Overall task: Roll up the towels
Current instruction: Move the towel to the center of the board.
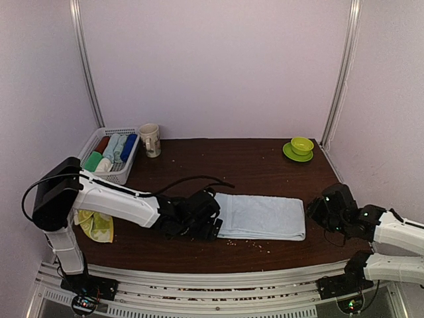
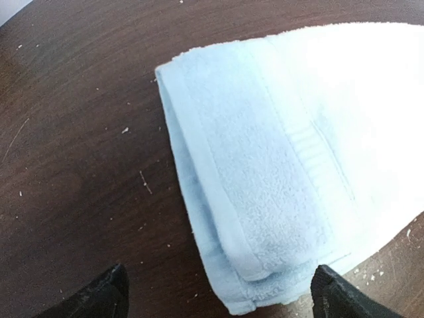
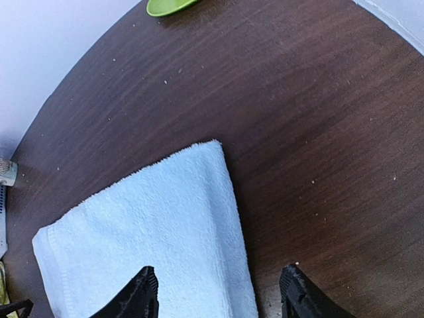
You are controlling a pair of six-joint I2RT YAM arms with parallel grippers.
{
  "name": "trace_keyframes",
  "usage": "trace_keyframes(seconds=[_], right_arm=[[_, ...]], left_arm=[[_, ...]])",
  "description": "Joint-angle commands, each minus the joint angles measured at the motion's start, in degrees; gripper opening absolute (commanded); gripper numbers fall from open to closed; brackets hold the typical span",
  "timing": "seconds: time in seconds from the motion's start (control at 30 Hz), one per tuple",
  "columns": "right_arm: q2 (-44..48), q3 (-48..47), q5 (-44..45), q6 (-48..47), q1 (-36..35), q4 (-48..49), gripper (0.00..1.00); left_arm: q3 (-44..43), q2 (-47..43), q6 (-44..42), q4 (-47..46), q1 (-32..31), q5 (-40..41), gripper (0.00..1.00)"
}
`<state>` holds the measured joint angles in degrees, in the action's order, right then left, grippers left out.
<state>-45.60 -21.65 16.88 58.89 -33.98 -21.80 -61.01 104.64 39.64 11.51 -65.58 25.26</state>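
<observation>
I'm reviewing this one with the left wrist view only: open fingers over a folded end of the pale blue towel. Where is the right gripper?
Observer: The right gripper is at the opposite end of the pale blue towel, jaws open above it.
Operator: Is the other towel rolled?
Observer: No. The yellow-green towel lies crumpled at the near left edge of the table, beneath the left arm.
Operator: Anything else out there?
Observer: A white basket holding rolled cloths stands at the far left.

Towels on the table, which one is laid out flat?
The long pale blue towel, mid-table, lies flat in a strip; the yellow-green towel lies crumpled at the left edge.
</observation>
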Motion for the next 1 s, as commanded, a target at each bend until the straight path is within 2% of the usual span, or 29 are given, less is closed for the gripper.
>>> trace_keyframes(seconds=[0.0, 0.17, 0.37, 0.47, 0.7, 0.83, 0.97], right_arm=[[-2.57, -3.41, 4.31, -1.85, 0.17, -1.16, 0.63], [-3.95, -4.66, 4.16, -2.37, 0.2, 0.82, 0.64], [-4.02, -5.35, 4.17, -2.96, 0.23, 2.02, 0.65], [-3.97, -5.46, 3.52, -4.59, 0.2, 2.78, 0.75], [-3.18, -4.73, 1.73, -9.07, 0.22, 5.23, 1.0], [-5.42, -3.35, -1.32, -9.63, 0.23, 10.17, 1.0], [-10.16, -2.66, -6.74, -9.99, 0.18, 15.51, 1.0]], left_arm=[[-4.64, 4.99, 0.44, 4.62, -0.95, 5.44, 0.98], [-5.27, 8.05, 0.13, 5.23, -1.13, 5.55, 0.98], [-8.31, 12.4, -1.23, 10.45, -1.05, 10.57, 0.98], [-8.57, 13.82, -2.29, 12.31, 0.04, 13.8, 0.98], [-8.43, 13.28, -10.61, 12.16, 10.82, 20.38, 0.98], [-12.48, 12.41, -17.52, 8.69, 19.01, 18.76, 0.98], [-16.91, 10.63, -20.19, 8.84, 20.69, 19.7, 0.98]])
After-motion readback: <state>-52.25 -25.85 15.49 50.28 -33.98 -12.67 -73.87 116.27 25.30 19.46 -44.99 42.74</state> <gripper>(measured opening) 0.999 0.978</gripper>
